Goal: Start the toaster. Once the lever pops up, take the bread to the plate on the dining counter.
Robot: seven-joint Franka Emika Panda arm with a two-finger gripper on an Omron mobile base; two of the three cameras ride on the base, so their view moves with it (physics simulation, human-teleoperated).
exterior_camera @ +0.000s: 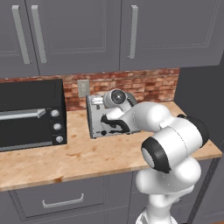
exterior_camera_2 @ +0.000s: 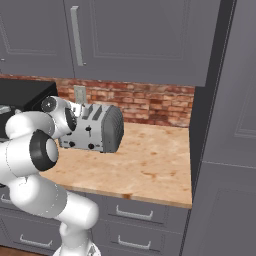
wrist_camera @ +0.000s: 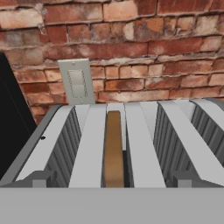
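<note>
we hold the claw wide and empty, above the toaster (wrist_camera: 113,144). the toaster stands on the desk (exterior_camera_2: 150,165) by the brick wall (wrist_camera: 131,39), at 3 o'clock of the black oven (exterior_camera: 30,113). the bread (wrist_camera: 113,148) sits edge-up in a middle slot. to start, we should reach a front lever (exterior_camera_2: 88,131) and press it straight down to its stop.

The toaster (wrist_camera: 131,144) was viewed at a low slant over its slots, close up. One bread slice (wrist_camera: 113,148) stood on edge in a central slot, its brown crust edge uppermost. Behind the toaster ran a red brick wall (wrist_camera: 131,43) bearing a grey switch plate (wrist_camera: 77,82). A black appliance (wrist_camera: 13,122) stood beside the toaster.
</note>
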